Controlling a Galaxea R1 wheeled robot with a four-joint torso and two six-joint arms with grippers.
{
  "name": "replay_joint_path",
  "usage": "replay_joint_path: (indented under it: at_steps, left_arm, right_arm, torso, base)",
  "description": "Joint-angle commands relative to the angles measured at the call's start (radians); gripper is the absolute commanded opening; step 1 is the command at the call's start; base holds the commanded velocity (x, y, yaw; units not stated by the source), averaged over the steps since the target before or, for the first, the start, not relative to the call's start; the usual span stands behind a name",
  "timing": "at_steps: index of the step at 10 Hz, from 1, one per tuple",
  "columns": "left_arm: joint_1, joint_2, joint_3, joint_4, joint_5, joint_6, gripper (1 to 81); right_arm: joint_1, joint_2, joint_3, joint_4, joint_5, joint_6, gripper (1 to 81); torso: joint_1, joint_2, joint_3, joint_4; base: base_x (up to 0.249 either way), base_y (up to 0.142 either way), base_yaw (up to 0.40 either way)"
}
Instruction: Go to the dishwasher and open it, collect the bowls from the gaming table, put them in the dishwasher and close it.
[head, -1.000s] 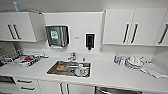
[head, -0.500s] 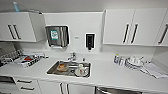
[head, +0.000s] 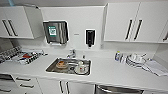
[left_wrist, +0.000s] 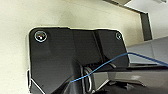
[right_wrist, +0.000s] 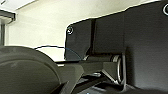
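You face a white counter (head: 107, 72): bare worktop lies right of the sink (head: 68, 67); stacked dishes (head: 135, 60) crowd the far right.

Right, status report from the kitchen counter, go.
Grippers: fingers unreadable. Dishwasher under the counter, steel top edge visible, looks shut. Dishes in sink.

White worktop (head: 112, 72) with a sunken stainless-steel sink (head: 51, 67) holding dishes; white bar-handled wall cabinets (head: 120, 22) above, stainless-steel dishwasher (head: 117, 89) top edge below.

dishwasher (head: 119, 89) | stainless front | under white counter | closed
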Motion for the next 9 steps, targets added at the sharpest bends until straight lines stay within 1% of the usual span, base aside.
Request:
replay_joint_path:
  at_steps: [1, 2, 3, 5, 6, 7, 9]
  left_arm:
    - [-0.046, -0.108, 0.130, 0.010, 0.040, 0.006, 81.1]
    - [-0.046, -0.141, 0.176, 0.010, 0.040, 0.008, 81.1]
    - [-0.046, -0.172, 0.213, 0.010, 0.039, 0.007, 81.1]
    - [-0.046, -0.230, 0.274, 0.001, 0.026, 0.001, 81.1]
    - [-0.048, -0.260, 0.310, -0.002, -0.003, -0.003, 81.1]
    - [-0.052, -0.281, 0.339, -0.002, -0.017, -0.003, 81.1]
    - [-0.072, -0.376, 0.461, -0.002, -0.020, -0.004, 81.1]
  right_arm:
    - [0.062, -0.125, 0.179, 0.014, -0.049, 0.008, 81.1]
    - [0.071, -0.151, 0.201, 0.014, -0.046, 0.026, 81.1]
    - [0.079, -0.174, 0.217, 0.012, -0.042, 0.039, 81.1]
    - [0.102, -0.246, 0.300, 0.012, -0.028, 0.060, 81.1]
    - [0.111, -0.271, 0.332, 0.012, -0.025, 0.063, 81.1]
    - [0.125, -0.285, 0.350, 0.014, -0.025, 0.063, 81.1]
    - [0.143, -0.320, 0.385, 0.020, -0.025, 0.076, 81.1]
  torso:
    - [0.062, -0.097, -0.090, 0.000]
    - [0.082, -0.128, -0.117, 0.000]
    - [0.106, -0.165, -0.084, 0.000]
    - [0.140, -0.216, -0.087, 0.000]
    - [0.158, -0.246, -0.095, 0.000]
    - [0.180, -0.280, -0.097, 0.000]
    - [0.224, -0.351, -0.097, 0.000]
  base:
    - [0.000, 0.000, 0.000]
    - [0.000, 0.000, 0.000]
    - [0.000, 0.000, 0.000]
    - [0.000, 0.000, 0.000]
    - [0.000, 0.000, 0.000]
    - [0.000, 0.000, 0.000]
    - [0.000, 0.000, 0.000]
